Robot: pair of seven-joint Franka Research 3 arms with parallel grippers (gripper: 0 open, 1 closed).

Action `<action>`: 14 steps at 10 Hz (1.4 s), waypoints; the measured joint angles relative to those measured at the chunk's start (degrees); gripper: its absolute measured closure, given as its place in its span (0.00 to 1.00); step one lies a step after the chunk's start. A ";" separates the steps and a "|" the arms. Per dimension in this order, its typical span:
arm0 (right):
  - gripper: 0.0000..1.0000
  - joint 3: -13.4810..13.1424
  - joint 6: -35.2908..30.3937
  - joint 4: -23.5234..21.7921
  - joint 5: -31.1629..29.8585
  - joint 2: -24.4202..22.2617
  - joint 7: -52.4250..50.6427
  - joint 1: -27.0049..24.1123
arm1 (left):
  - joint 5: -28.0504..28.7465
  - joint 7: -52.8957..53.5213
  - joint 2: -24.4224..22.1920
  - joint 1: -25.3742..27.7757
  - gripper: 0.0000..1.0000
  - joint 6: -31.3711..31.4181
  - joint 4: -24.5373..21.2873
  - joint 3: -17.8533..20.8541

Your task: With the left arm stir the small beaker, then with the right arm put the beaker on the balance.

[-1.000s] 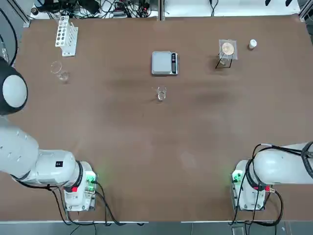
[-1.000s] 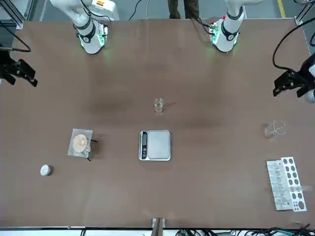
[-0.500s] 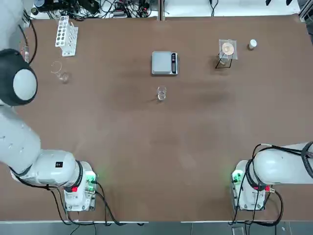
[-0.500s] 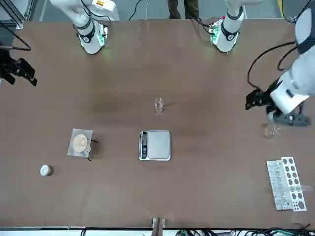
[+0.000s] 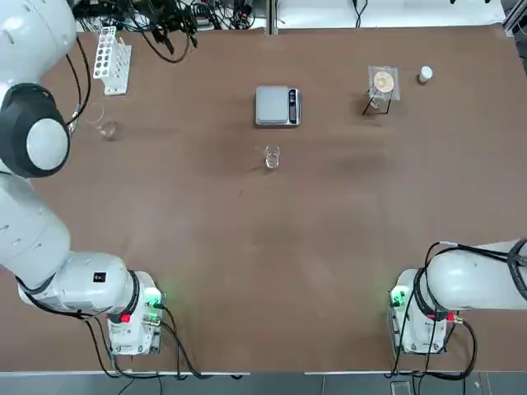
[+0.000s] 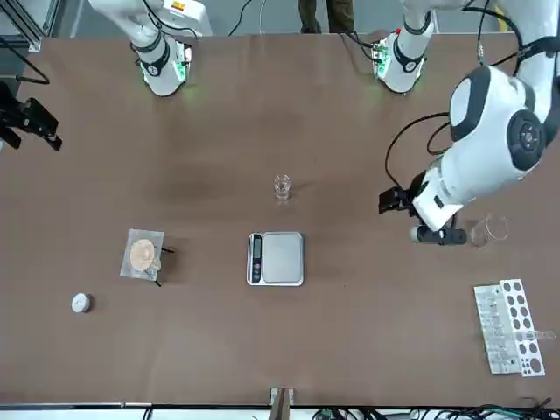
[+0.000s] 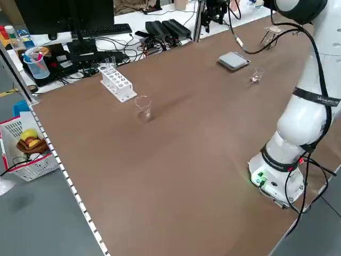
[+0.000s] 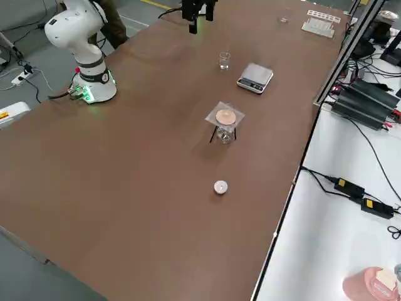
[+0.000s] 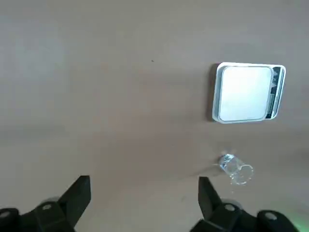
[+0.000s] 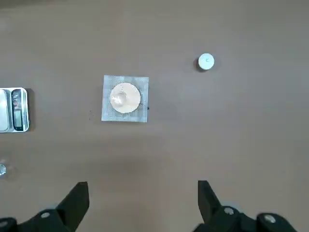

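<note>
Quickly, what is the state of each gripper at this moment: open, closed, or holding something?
Left gripper: open, holding nothing, above the table near the wider glass vessel.
Right gripper: open, holding nothing, parked at its own side of the table.

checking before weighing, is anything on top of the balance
Nothing: the balance plate is bare in the top and left wrist views. The small beaker stands apart from it on the table. What lies under the balance cannot be seen.

White left arm (image 6: 490, 149), grey rings, black cables.
</note>
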 joint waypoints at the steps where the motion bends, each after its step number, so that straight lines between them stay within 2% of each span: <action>1: 0.00 0.01 0.00 0.00 0.00 0.00 -0.06 0.00 | -0.11 -2.57 0.01 -0.09 0.04 4.11 -2.39 -1.91; 3: 0.00 0.01 0.13 0.00 -0.02 0.00 -0.07 0.00 | -0.45 -6.79 0.10 -0.26 0.06 15.43 -9.14 -6.92; 6: 0.00 0.01 0.57 0.00 -0.03 0.00 -0.07 0.00 | -0.67 -12.24 0.05 -1.28 0.16 23.68 -14.46 -14.11; 8: 0.00 0.02 0.60 0.00 -0.03 0.00 -0.07 0.00 | -4.25 -12.76 0.85 -2.69 0.18 33.59 -20.23 -17.11; 11: 0.00 0.05 0.30 -0.03 -0.02 0.02 -0.11 0.00 | -4.96 -16.48 3.00 -6.72 0.22 45.31 -27.09 -18.27; 14: 0.00 0.02 -0.24 -0.21 -0.02 0.07 -0.84 -0.01 | -4.97 -18.63 3.12 -9.36 0.28 47.76 -30.32 -18.35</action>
